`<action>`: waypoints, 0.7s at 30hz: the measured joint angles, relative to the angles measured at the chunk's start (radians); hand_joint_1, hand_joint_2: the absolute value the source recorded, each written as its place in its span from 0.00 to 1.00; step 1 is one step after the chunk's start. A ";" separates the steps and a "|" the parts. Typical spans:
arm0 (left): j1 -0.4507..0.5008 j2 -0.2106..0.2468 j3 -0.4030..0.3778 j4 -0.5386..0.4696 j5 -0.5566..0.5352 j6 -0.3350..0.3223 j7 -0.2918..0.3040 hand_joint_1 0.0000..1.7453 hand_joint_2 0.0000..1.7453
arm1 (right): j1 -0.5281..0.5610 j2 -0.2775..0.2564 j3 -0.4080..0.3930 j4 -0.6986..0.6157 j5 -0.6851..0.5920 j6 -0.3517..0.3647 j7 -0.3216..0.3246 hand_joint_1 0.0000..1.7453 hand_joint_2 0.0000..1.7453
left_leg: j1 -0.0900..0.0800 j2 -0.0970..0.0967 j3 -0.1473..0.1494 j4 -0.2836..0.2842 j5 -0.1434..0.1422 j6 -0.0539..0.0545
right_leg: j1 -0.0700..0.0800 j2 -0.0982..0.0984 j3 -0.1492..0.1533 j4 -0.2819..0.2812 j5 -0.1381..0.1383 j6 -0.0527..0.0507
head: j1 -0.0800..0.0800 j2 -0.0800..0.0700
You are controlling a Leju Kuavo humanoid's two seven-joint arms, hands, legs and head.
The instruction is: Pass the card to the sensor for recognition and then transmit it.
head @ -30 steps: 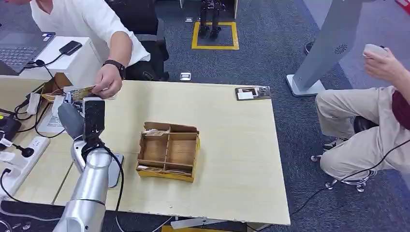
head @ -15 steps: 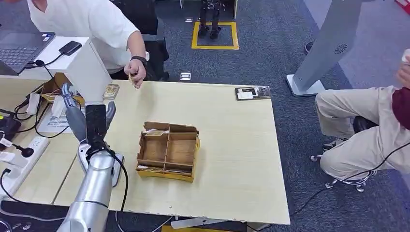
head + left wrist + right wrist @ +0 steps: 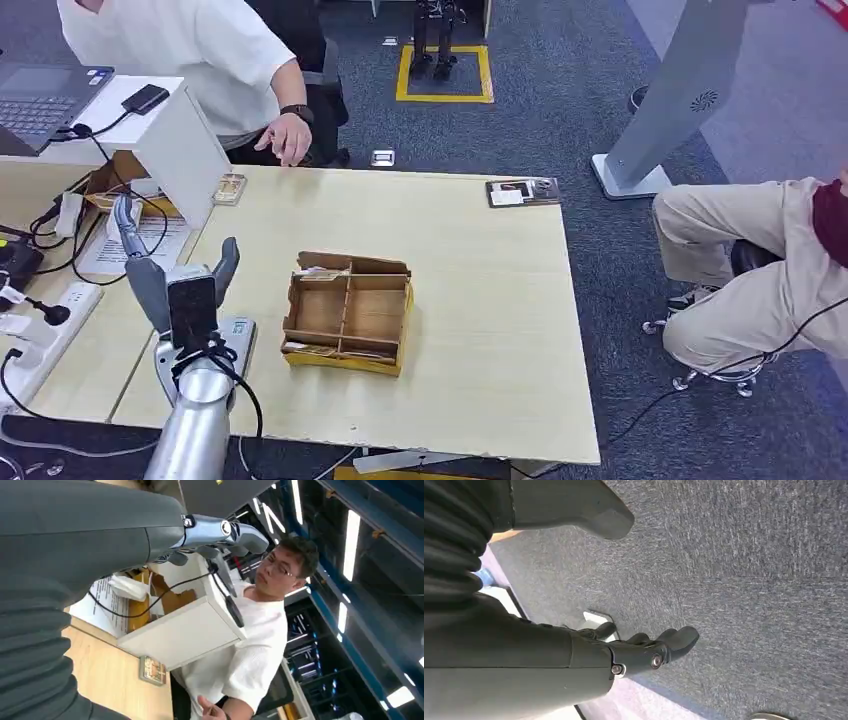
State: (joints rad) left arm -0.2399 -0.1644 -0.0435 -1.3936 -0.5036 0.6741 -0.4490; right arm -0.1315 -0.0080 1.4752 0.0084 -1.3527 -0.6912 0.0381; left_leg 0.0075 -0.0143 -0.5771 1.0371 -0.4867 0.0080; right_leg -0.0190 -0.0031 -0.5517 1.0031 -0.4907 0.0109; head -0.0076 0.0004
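Both my hands are spread and empty: left hand (image 3: 180,285), right hand (image 3: 644,652); fumbling the card (image 3: 230,188) at the desk's (image 3: 480,300) far-left edge could push it off.

Your left hand (image 3: 180,270) is raised over the bench's (image 3: 480,330) near-left part, fingers apart, nothing in it. The divided tray (image 3: 348,312) sits mid-bench, just right of that hand. A card (image 3: 230,188) lies at the far-left edge of the bench, touching the foot of the slanted box (image 3: 165,140). The person's hand (image 3: 285,138) hangs past the far edge, right of the card and apart from it. A small device (image 3: 523,191) sits at the far-right corner. Papers (image 3: 125,245) and cables (image 3: 40,300) lie on the adjoining surface to the left. A seated person (image 3: 760,270) is off to the right, well apart from the bench. Your right hand (image 3: 574,650) hangs over the floor (image 3: 749,580).
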 joint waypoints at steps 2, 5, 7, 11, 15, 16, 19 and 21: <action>0.037 0.000 -0.018 -0.035 -0.007 0.009 -0.009 0.00 1.00 | 0.002 -0.002 0.000 0.000 -0.003 0.000 0.000 0.00 1.00 | 0.000 0.000 0.000 0.000 0.000 0.000 | 0.000 0.000 0.000 0.000 0.000 0.000 | 0.000 0.000; 0.068 0.002 -0.034 -0.072 0.028 0.003 -0.022 0.00 1.00 | 0.002 -0.005 -0.001 0.000 -0.007 0.000 -0.002 0.00 1.00 | 0.000 0.000 0.000 0.000 0.000 0.000 | 0.000 0.000 0.000 0.000 0.000 0.000 | 0.000 0.000; 0.095 0.002 -0.046 -0.100 0.033 0.004 -0.049 0.00 1.00 | 0.004 -0.009 -0.002 0.000 -0.013 0.000 -0.005 0.00 1.00 | 0.000 0.000 0.000 0.000 0.000 0.000 | 0.000 0.000 0.000 0.000 0.000 0.000 | 0.000 0.000; 0.126 0.001 -0.062 -0.116 -0.246 0.018 -0.042 0.00 1.00 | 0.005 -0.010 -0.005 0.000 -0.008 0.000 -0.009 0.00 1.00 | 0.000 0.000 0.000 0.000 0.000 0.000 | 0.000 -0.001 0.000 0.000 0.000 0.000 | 0.000 0.000; 0.137 0.000 -0.062 -0.118 -0.621 0.009 0.052 0.00 1.00 | 0.005 -0.010 -0.006 0.000 0.001 0.000 -0.009 0.00 1.00 | 0.000 0.000 0.000 0.000 0.000 0.000 | 0.000 0.000 0.000 0.000 0.000 0.000 | 0.000 0.000; 0.136 0.002 -0.064 -0.117 -0.684 0.004 0.087 0.00 1.00 | 0.005 -0.010 -0.007 0.000 0.000 0.000 -0.009 0.00 1.00 | 0.000 0.000 0.000 0.000 0.000 0.000 | 0.000 0.000 0.000 0.000 0.000 0.000 | 0.000 0.000; 0.132 0.018 -0.076 -0.115 -0.888 0.007 0.187 0.00 1.00 | 0.005 -0.010 -0.007 0.000 -0.002 0.000 -0.009 0.00 1.00 | 0.000 0.000 0.000 0.000 0.000 0.000 | 0.000 0.000 0.000 0.000 0.000 0.000 | 0.000 0.000; 0.130 0.027 -0.080 -0.115 -0.928 0.008 0.201 0.00 1.00 | 0.005 -0.010 -0.007 0.000 -0.002 0.000 -0.009 0.00 1.00 | 0.000 0.000 0.000 0.000 0.000 0.000 | 0.000 0.000 0.000 0.000 0.000 0.000 | 0.000 0.000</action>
State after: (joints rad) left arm -0.1097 -0.1373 -0.1240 -1.5087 -1.4313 0.6825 -0.2476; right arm -0.1267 -0.0175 1.4679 0.0080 -1.3542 -0.6912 0.0294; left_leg 0.0075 -0.0145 -0.5771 1.0371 -0.4865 0.0080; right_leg -0.0190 -0.0035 -0.5519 1.0030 -0.4907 0.0110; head -0.0080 0.0000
